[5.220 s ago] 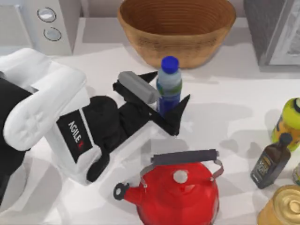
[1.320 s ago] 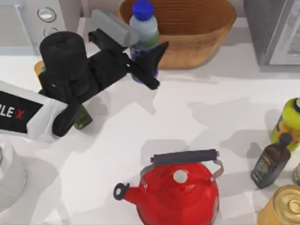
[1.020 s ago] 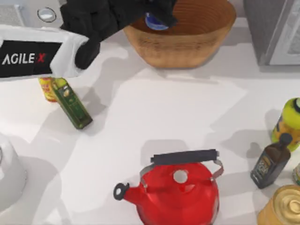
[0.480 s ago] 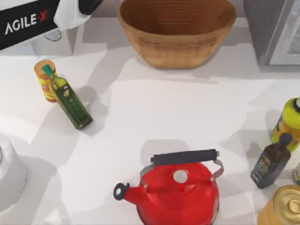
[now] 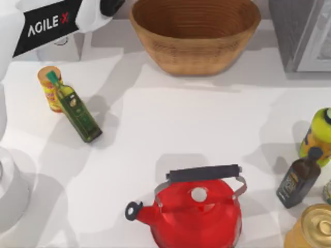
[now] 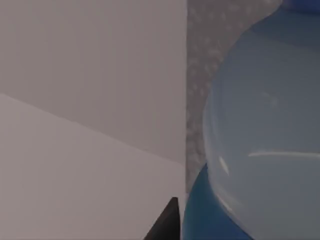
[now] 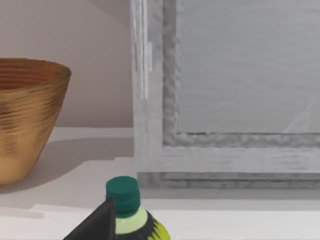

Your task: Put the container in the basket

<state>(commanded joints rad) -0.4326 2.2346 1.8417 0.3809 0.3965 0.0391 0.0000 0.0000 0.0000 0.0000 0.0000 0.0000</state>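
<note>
The basket [image 5: 196,57], a wide tan wicker bowl, stands at the back middle of the table with nothing showing inside it; it also appears in the right wrist view [image 7: 25,115]. My left arm [image 5: 51,23] reaches across the back left corner, its hand past the top view's edge. The container [image 6: 260,150] sits very close in the left wrist view, clear body above a blue lower part, held beside one black fingertip [image 6: 167,225] against a pale wall. My right arm stays parked at the right.
A red kettle [image 5: 196,212] stands at the front middle. An olive oil bottle [image 5: 75,108] and an orange can [image 5: 49,88] are at the left. A yellow-green bottle [image 5: 318,134], a dark brown bottle [image 5: 300,178] and a gold can [image 5: 315,227] crowd the right edge. A grey appliance [image 5: 305,31] fills the back right.
My left gripper gripped the container on the table, lifted it to the basket's left rim, then rose out past the top edge. In the last half second the arm came slightly back into view.
</note>
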